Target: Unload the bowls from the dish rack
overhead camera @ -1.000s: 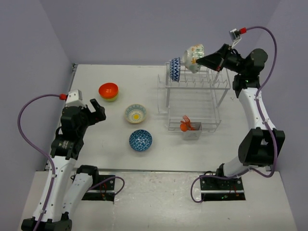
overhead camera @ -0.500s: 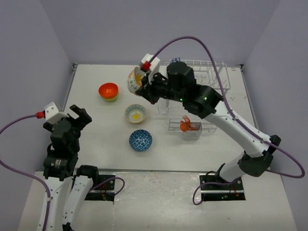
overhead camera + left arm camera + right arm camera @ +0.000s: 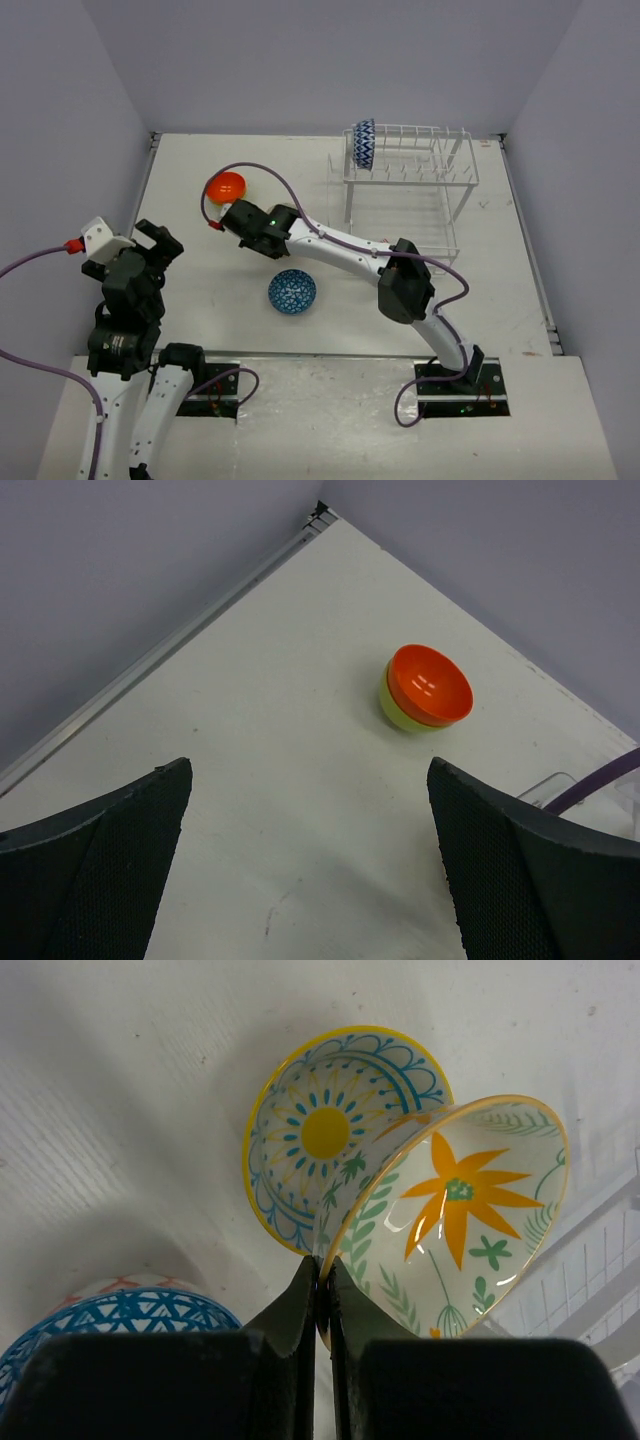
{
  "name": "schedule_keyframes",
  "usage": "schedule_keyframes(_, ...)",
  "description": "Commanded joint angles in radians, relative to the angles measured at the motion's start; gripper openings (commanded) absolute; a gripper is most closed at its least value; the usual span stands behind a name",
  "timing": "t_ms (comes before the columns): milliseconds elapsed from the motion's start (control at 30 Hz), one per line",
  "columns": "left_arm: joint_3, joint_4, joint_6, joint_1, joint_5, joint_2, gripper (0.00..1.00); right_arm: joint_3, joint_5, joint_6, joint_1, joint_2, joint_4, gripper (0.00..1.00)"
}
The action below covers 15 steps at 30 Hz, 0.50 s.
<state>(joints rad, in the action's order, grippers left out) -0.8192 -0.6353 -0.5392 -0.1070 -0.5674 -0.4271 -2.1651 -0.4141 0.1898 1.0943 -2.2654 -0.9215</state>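
Observation:
My right gripper [image 3: 322,1265] is shut on the rim of the green-white patterned bowl [image 3: 450,1220], which has an orange flower inside. It holds the bowl tilted just over the pale yellow bowl [image 3: 320,1130]. In the top view the right arm [image 3: 245,220] lies over that spot and hides both bowls. A blue-white zigzag bowl [image 3: 364,143] stands in the top row of the white dish rack [image 3: 410,170]. The orange bowl [image 3: 430,685] sits nested in the lime-green bowl [image 3: 395,708]. My left gripper [image 3: 308,780] is open and empty, well short of them.
A blue lattice bowl [image 3: 292,291] sits on the table at front centre. In the right wrist view it [image 3: 120,1315] seems to rest in a red-patterned bowl [image 3: 120,1282]. Rack wires [image 3: 600,1280] are close on the right. The table's back wall edge [image 3: 200,610] runs beyond the orange bowl.
My right arm has swung from the rack to the table's left centre with the green-white bowl and lowered it over the pale yellow bowl. My left arm drew back left.

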Motion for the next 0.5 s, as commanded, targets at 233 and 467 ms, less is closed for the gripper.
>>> schedule_keyframes(233,-0.012,0.02,0.005,0.0,0.006,-0.007,1.0,-0.078,-0.106,0.091,0.015,0.007,-0.004,0.0)
schedule_keyframes(467,-0.011,0.025,0.012,0.0,0.017,-0.009,1.0,-0.099,-0.088,0.129,0.016,-0.019,0.004,0.0)
